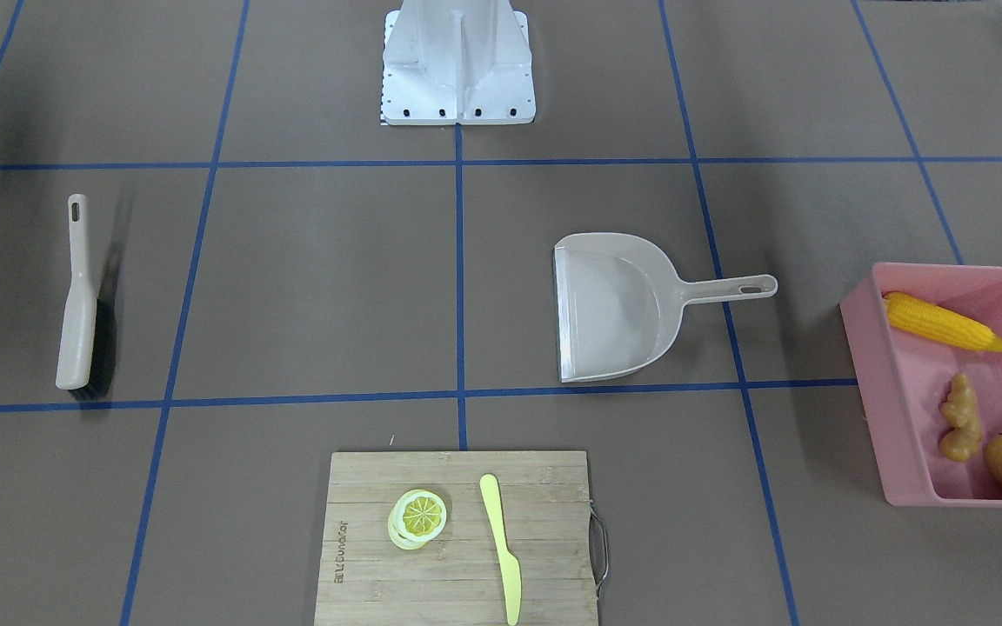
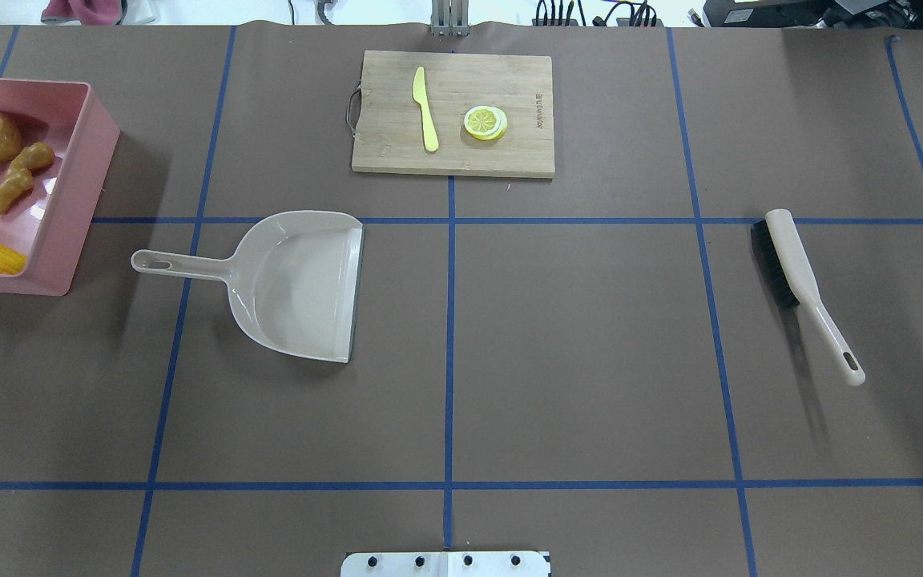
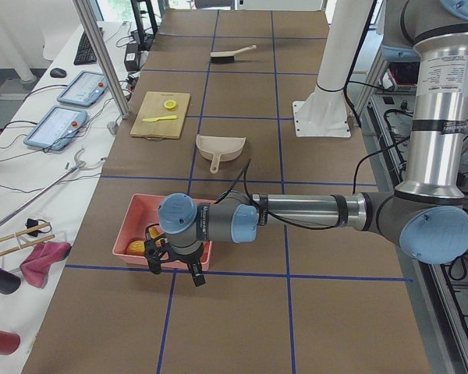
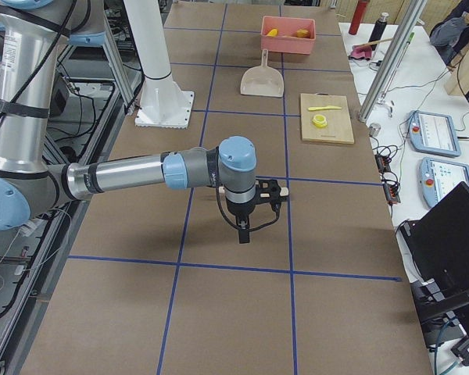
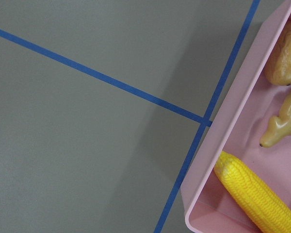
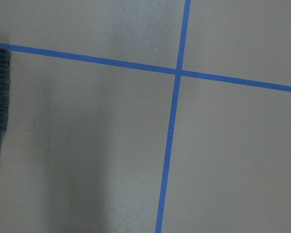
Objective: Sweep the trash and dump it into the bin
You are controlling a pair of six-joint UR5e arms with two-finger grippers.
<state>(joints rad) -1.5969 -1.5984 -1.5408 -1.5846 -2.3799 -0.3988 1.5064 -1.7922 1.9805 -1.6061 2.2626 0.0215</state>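
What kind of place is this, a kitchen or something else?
Probably a robotics lab, not a kitchen: a robot arm reaches over a table gridded with blue tape, control tablets sit alongside, and the pink tub holds toy corn.

Overhead view: behind the robot base (image 2: 445, 563), facing forward-down; front-facing view: opposite side, steeply down. Both share the pink bin (image 2: 89, 184), dustpan (image 2: 301, 280), brush (image 2: 796, 271). Side views look along the worktop (image 3: 242, 312): bin near from the left end, far from the right. Left wrist view: close over bin's corner; right wrist: close beside brush bristles.
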